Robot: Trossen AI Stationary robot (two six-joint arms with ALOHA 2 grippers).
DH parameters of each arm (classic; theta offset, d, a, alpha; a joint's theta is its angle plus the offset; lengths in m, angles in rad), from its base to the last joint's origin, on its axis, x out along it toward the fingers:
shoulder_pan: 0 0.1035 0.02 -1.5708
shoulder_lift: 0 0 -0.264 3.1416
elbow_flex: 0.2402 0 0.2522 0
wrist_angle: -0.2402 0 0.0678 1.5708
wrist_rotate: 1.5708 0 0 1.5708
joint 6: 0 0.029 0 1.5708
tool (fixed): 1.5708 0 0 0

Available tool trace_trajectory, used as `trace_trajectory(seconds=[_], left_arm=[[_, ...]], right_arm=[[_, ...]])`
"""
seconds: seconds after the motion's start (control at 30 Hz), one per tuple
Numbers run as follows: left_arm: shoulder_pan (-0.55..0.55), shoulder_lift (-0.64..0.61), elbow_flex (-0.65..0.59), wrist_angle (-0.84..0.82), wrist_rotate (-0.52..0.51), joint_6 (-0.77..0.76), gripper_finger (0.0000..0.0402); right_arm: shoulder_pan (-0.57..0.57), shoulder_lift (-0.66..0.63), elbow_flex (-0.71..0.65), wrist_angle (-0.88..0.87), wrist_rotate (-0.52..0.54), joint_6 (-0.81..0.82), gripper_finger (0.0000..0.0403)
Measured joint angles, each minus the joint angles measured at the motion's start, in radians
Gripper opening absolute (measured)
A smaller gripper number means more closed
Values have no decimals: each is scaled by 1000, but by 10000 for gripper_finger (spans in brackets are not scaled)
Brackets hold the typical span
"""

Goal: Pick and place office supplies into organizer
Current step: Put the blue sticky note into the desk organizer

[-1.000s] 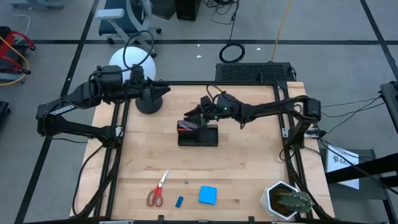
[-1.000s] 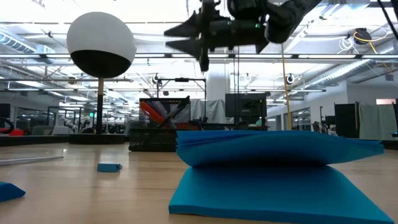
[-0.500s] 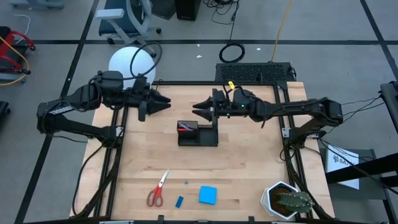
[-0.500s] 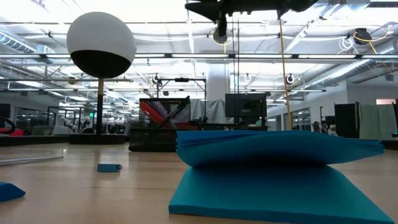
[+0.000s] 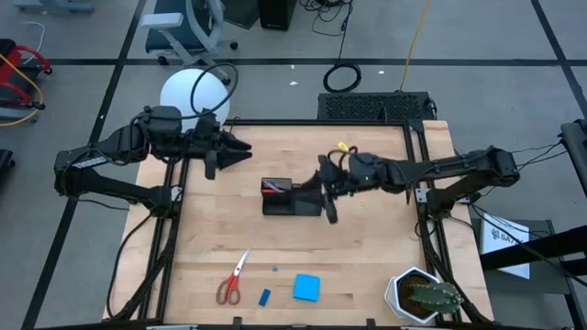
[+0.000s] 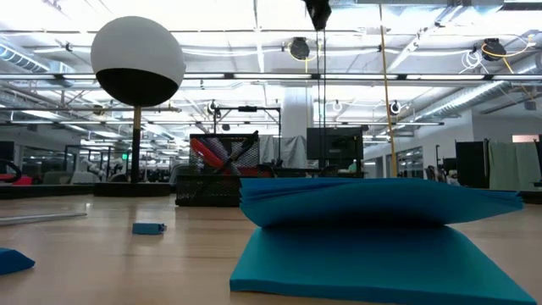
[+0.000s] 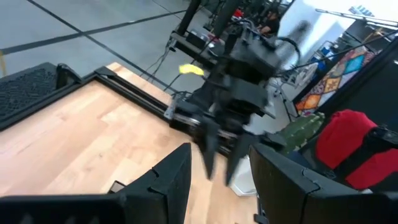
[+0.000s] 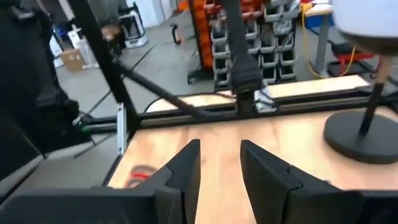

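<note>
The right tool [image 5: 327,203], fingers apart and empty, has swung away from above the organizer [image 5: 292,197] to its right edge, so scissors [image 5: 233,277], notepad [image 5: 306,287] and eraser [image 5: 264,297] still wait at the near desk edge, while the left tool [image 5: 240,149] hangs open and empty.

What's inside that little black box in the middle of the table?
In the organizer, something red shows in the left compartment, with a dark stick leaning beside it in the low view. The right pincer covers its right end, so that part stays hidden.
</note>
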Motion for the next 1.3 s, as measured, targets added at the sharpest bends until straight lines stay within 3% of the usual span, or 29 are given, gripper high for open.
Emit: trace_trajectory(seconds=[0.33, 0.6, 0.8, 1.1, 1.3], left_arm=[[0, 0, 0, -49, -56, -33, 168], [-4, 0, 0, -49, -56, -63, 168], [-80, 28, 1, -54, -39, -50, 168], [-199, 152, 0, -45, -31, -52, 168], [-275, 203, 0, -45, -12, -18, 168]], right_arm=[[156, 1, 0, -167, 26, 34, 104], [188, 1, 0, -289, -37, 113, 105], [196, 0, 0, -378, -116, 85, 105], [253, 0, 0, -462, -114, -37, 108], [253, 2, 0, -440, -67, -23, 151]])
